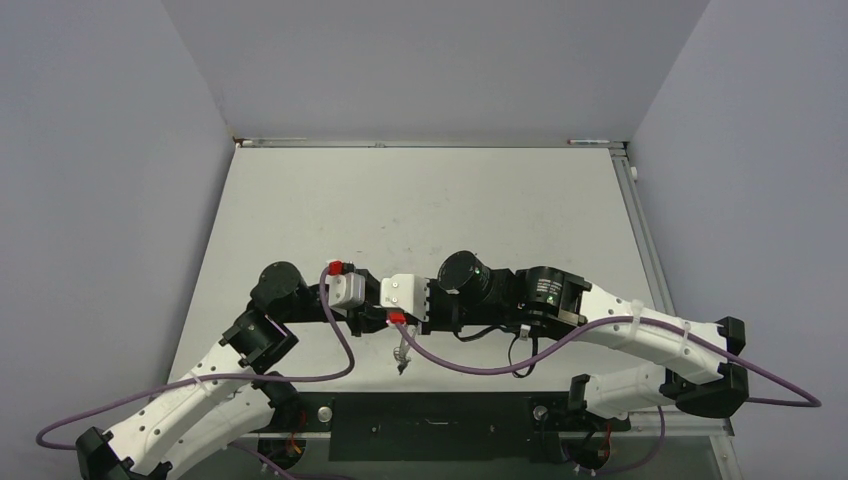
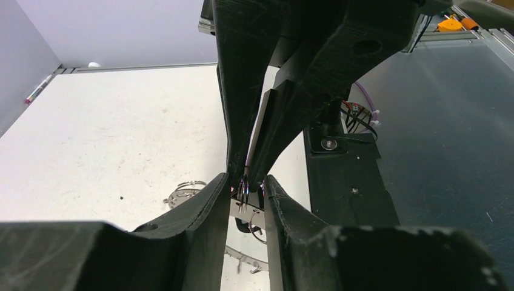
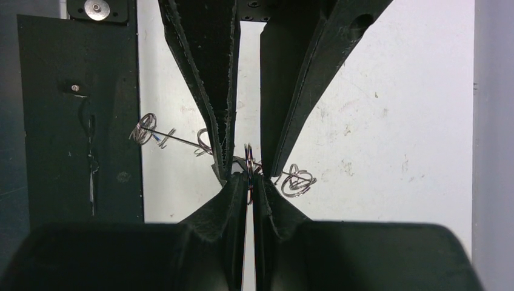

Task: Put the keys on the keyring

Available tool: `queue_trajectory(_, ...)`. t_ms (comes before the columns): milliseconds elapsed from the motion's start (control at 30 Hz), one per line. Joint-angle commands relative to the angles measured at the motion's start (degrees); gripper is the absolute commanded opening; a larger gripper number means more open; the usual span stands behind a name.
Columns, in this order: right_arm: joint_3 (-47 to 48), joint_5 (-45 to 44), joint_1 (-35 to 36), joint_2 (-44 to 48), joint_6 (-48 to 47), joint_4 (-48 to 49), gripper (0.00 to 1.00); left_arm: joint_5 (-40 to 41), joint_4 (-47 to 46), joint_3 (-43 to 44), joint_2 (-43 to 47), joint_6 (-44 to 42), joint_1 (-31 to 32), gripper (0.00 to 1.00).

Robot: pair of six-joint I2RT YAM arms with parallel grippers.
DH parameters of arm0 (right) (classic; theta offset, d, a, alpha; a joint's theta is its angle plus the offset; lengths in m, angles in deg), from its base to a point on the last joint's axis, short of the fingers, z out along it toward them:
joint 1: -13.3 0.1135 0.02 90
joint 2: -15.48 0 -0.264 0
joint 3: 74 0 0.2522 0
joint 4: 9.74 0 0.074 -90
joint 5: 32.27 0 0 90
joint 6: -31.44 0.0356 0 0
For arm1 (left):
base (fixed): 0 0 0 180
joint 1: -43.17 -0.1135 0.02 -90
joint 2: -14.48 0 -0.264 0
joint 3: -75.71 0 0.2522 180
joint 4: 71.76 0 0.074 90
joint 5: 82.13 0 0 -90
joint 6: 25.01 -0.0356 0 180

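Note:
The keyring is held in the air where my two grippers meet, near the table's front edge. In the right wrist view it lies edge-on as a thin line (image 3: 182, 140) with wire loops (image 3: 297, 180) on its rim. My left gripper (image 2: 245, 185) is closing on its flat grey band (image 2: 247, 209). My right gripper (image 3: 248, 179) is shut on one thin wire loop (image 3: 248, 159) at the rim. In the top view a thin piece with a dark end (image 1: 402, 360) hangs below the grippers. It may be the key, but I cannot tell. No blue tag shows.
The black base plate (image 1: 440, 415) lies just below the grippers along the table's near edge. Purple cables (image 1: 470, 368) sag between the arms. Grey walls close the white table (image 1: 420, 200) on three sides. A pen (image 2: 37, 91) lies by the far wall.

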Motion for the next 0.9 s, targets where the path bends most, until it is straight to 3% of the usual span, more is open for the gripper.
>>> queue_trajectory(0,0.16,0.69,-0.64,0.01,-0.28,3.51,0.05,-1.17,-2.53,0.09,0.53,0.31,-0.24,0.22)
queue_trajectory(267,0.57,1.99,-0.7,1.0,-0.55,4.08,0.05,0.0,-0.98,0.44,0.15,-0.98,-0.14,0.15)
queue_trajectory(400,0.08,3.19,-0.71,1.87,-0.67,4.69,0.05,0.64,-0.71,0.69,-0.23,-1.15,-0.16,0.01)
queue_trajectory(633,-1.86,4.06,-0.71,4.5,-0.52,8.88,0.06,4.17,-0.23,1.5,1.69,-2.03,-0.19,0.0)
queue_trajectory(767,-5.05,2.62,-0.84,7.28,0.34,13.76,0.47,5.49,-5.69,-0.63,5.53,0.88,-1.84,0.0)
queue_trajectory(800,-5.83,2.09,-0.92,8.09,0.57,15.03,0.61,5.14,-6.97,-0.94,6.05,2.68,-2.28,0.0)
queue_trajectory(867,-8.18,-0.74,-1.09,11.05,1.19,18.9,0.68,4.14,-8.96,-1.29,6.46,4.39,-2.95,0.0)
